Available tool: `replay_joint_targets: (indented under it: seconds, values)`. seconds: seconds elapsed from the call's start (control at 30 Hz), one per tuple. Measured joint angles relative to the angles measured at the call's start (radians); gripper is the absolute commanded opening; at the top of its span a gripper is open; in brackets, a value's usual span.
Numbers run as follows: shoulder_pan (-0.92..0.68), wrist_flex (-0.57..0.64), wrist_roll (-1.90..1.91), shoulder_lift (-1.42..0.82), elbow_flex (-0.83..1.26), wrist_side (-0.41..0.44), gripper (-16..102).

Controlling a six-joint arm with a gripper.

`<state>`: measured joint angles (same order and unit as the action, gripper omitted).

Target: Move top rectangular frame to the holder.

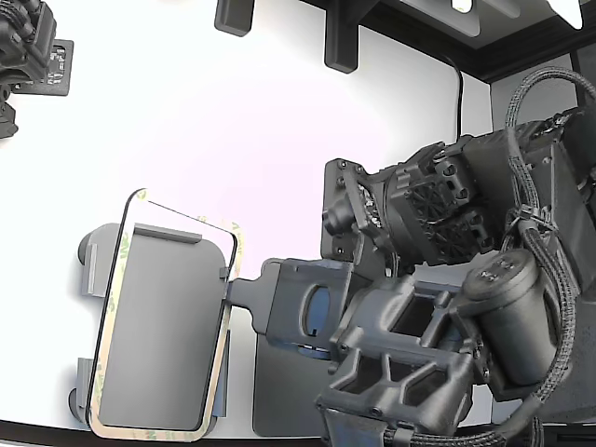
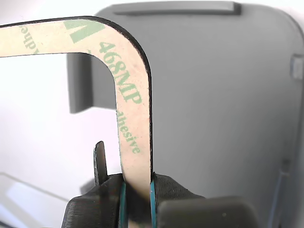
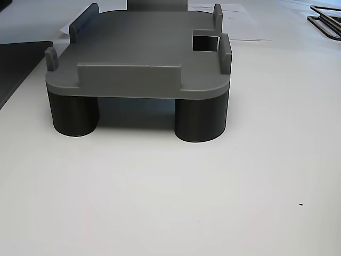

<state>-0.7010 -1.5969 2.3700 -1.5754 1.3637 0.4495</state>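
Tan backing paper with pale green print covers the rim of the top rectangular frame (image 1: 223, 307), a thin rounded-rectangle outline with an open centre and a dark outer edge. In the wrist view the gripper (image 2: 137, 199) is closed on one long side of the frame (image 2: 135, 118), the rim pinched between two dark fingers (image 2: 173, 194) with teal pads, so that the strip stands upright out of the jaws and curves away at a rounded corner. The printed characters "468MP" and part of the word "adhesive" are legible on the strip. In the exterior view the frame is held over the holder (image 1: 163, 326), a light grey rounded-rectangular tray, and its outline runs around the tray's perimeter; whether the frame touches the tray cannot be determined. The holder stands on the white table (image 1: 233, 140) near the edge at the bottom of the exterior view, towards that view's left. The arm (image 1: 438, 307), black with cable looms, reaches in from the exterior view's right. A darker grey mat (image 1: 279, 391) lies on the table beneath the gripper mount, just beside the holder. In the other view the holder (image 3: 144, 58) shows raised edge tabs, a square notch in one side and dark cylindrical feet (image 3: 200, 120) resting on the table; the frame is not visible there.
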Motion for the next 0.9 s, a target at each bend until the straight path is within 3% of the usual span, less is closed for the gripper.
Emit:
replay_joint_targets:
  seconds: [0.1,0.23,0.4,0.9]
  values:
    - [-0.002,0.069,0.055,-0.049,0.109,-0.058,-13]
    - [-0.014,0.138,0.018,-0.094,0.23,-0.074,-13]
    - [-0.015,0.163,-0.028,-0.107,0.305,-0.137,-13]
    - [0.035,0.222,-0.121,-0.072,0.336,-0.155,-13]
